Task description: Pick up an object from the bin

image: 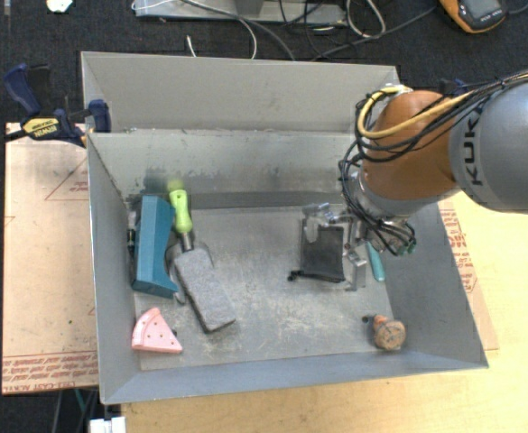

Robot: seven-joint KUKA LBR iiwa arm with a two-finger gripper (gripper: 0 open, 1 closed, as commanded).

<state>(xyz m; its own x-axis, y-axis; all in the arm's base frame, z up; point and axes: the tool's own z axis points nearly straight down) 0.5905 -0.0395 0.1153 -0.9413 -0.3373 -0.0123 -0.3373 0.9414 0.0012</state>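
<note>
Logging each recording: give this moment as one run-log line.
end effector: over black pad | place: bin centre-right | brown lump: front-right corner

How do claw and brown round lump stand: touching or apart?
Apart. Camera view shows bare bin floor between the claw and the brown round lump.

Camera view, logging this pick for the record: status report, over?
End effector down at centre-right, on a black flat thing. Brown lump close by, apart. Blue box, brush, pink wedge far left, not in the way.
</note>
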